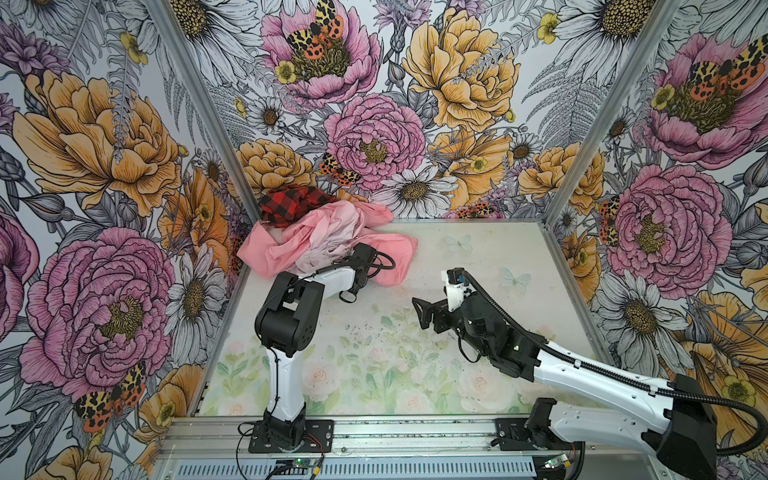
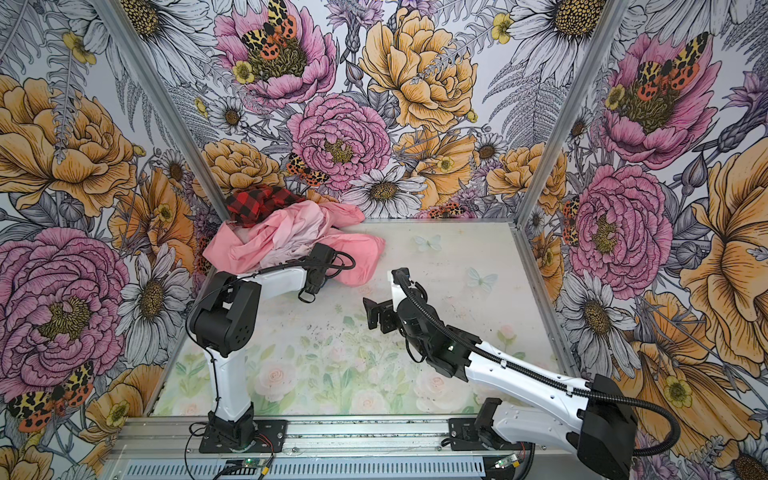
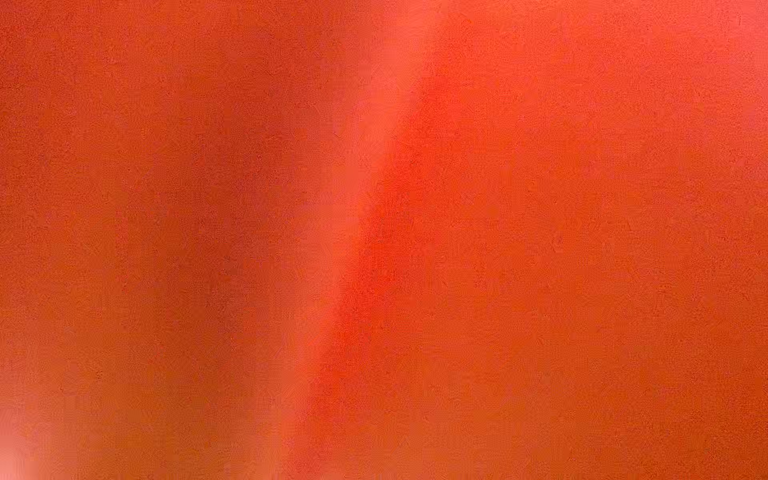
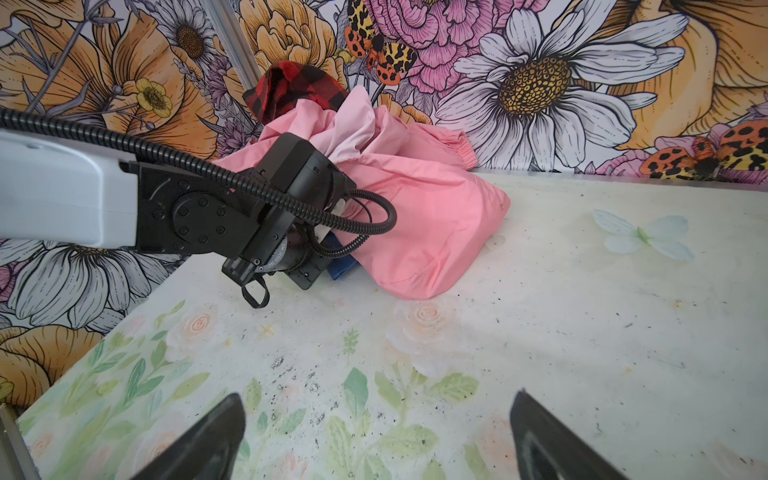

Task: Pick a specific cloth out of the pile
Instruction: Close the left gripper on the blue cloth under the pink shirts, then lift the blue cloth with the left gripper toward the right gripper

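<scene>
Your left gripper (image 4: 314, 268), closed, is buried in the pile (image 1: 328, 237), its hold unseen; the cloth (image 4: 343, 268) shows one corner; right gripper (image 4: 378, 397) stands open, empty

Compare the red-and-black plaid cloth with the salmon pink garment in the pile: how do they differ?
The plaid cloth is checked; the salmon pink garment is plain. The plaid cloth sits at the back by the wall; the salmon pink garment spreads forward onto the table. The plaid cloth shows far less surface than the salmon pink garment. Both are crumpled.
</scene>
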`<act>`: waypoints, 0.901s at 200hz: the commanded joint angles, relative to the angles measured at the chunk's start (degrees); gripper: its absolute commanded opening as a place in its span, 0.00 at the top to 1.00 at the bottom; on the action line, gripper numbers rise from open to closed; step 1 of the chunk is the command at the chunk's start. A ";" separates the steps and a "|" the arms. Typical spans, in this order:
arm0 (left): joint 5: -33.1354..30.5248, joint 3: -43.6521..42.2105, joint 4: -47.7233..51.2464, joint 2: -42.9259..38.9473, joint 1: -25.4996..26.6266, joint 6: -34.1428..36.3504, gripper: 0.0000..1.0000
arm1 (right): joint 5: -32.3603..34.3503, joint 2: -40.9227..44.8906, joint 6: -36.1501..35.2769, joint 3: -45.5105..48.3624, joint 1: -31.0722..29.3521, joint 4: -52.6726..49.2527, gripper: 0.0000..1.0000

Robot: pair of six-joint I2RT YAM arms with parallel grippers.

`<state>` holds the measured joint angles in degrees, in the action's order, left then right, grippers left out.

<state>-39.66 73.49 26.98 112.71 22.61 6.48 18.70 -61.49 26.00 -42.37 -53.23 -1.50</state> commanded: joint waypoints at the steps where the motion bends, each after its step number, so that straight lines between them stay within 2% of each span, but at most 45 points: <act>1: -2.80 -3.34 0.74 -7.78 0.64 -5.82 1.00 | -0.34 3.27 1.06 0.31 0.12 -0.23 0.01; 33: 0.07 -3.60 2.87 -17.51 1.58 -7.25 1.00 | -0.15 5.88 1.87 1.80 -0.13 -0.59 0.01; 61: 1.80 8.51 8.10 -20.12 -0.88 -6.38 1.00 | -0.10 7.17 2.63 2.29 -0.20 -0.92 0.01; 77: 3.94 21.85 11.16 -19.83 -3.35 -5.34 1.00 | -0.07 7.50 2.74 2.38 -0.25 -0.88 0.01; 105: 6.71 53.10 18.26 -13.62 -3.48 -1.11 1.00 | -0.57 7.74 3.16 2.04 -0.56 -0.88 0.00; 131: 6.83 83.05 20.03 -4.29 1.12 6.44 1.00 | -0.31 7.76 3.91 2.29 -0.99 -0.88 0.01; 140: 7.33 90.19 17.71 -2.87 3.81 9.17 1.00 | -0.41 7.78 4.06 2.30 -1.11 -0.88 0.01; 154: 10.34 87.53 9.16 -7.01 8.58 12.59 1.00 | -0.59 7.79 4.08 2.20 -1.26 -0.92 0.01; 180: 20.56 67.57 -6.98 -20.75 18.59 16.15 1.00 | -0.75 7.80 4.15 1.84 -1.61 -0.96 0.01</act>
<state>-29.93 151.55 41.50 102.17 33.76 17.41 18.35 -54.68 29.17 -40.27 -54.22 -2.44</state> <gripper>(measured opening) 0.096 0.995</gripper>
